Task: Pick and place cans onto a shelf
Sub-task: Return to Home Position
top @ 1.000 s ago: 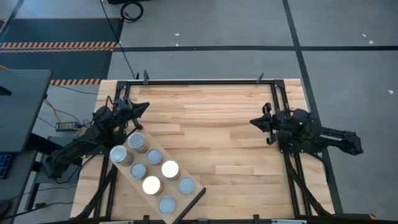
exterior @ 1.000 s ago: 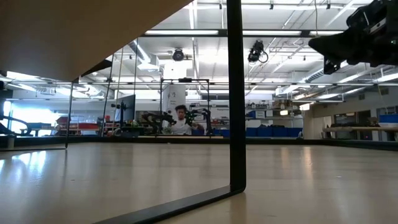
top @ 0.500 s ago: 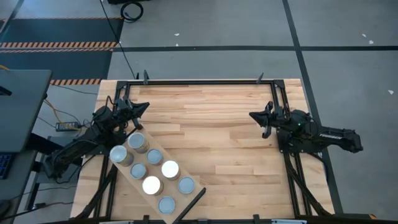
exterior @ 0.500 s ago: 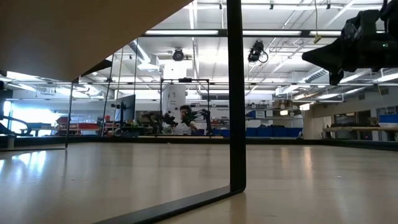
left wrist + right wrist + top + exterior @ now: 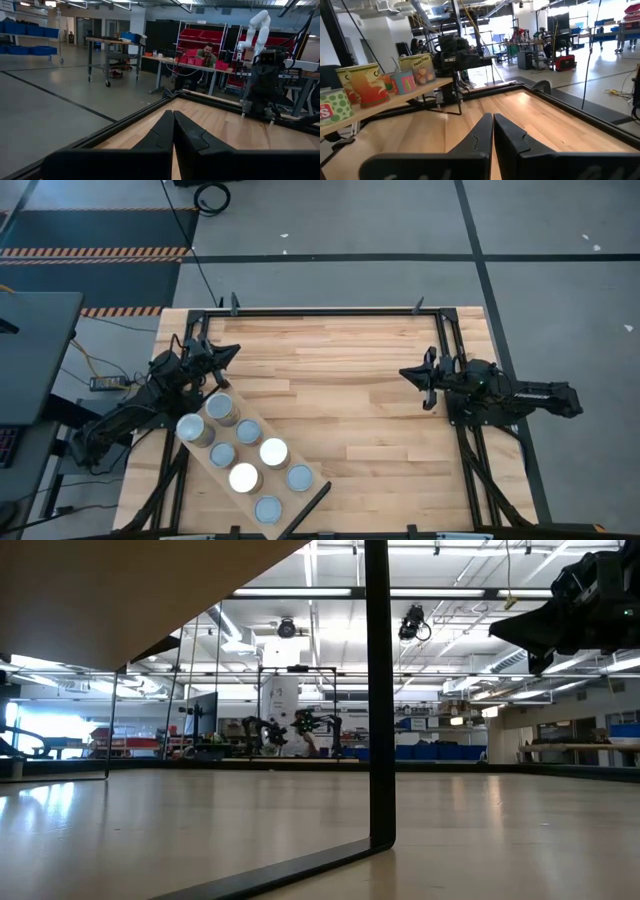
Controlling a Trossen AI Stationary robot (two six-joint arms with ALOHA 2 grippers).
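- Fingers (image 5: 160, 132) of the left gripper (image 5: 230, 351) press tip to tip in that arm's wrist view, with nothing between them. In the high view the gripper sits left of centre, just above the upper end of the shelf (image 5: 247, 454).
- The shelf, a pale plank, lies in the lower left of the high view. Its long axis slants from upper left down to lower right, and a dark bar (image 5: 308, 508) crosses the lower-right short end.
- The cans (image 5: 274, 452) stand upright on the plank in two rows along that axis. No can shows on the tabletop (image 5: 340, 390) off the shelf, so the placing looks finished.
- The right gripper (image 5: 408, 373) hangs right of centre in the high view, its tips pointing toward the frame's left. Its wrist view shows the two fingers closed on each other and holding nothing. In the low view it shows at the upper right, raised off the wood.
- From the right gripper the cans lie down and to the left, well apart, with bare wood between. The left gripper is much the nearer of the two.
- A retreat toward the right edge would likely carry the right arm away from the shelf. The left arm is the one that could brush the can nearest it, at the plank's upper end.
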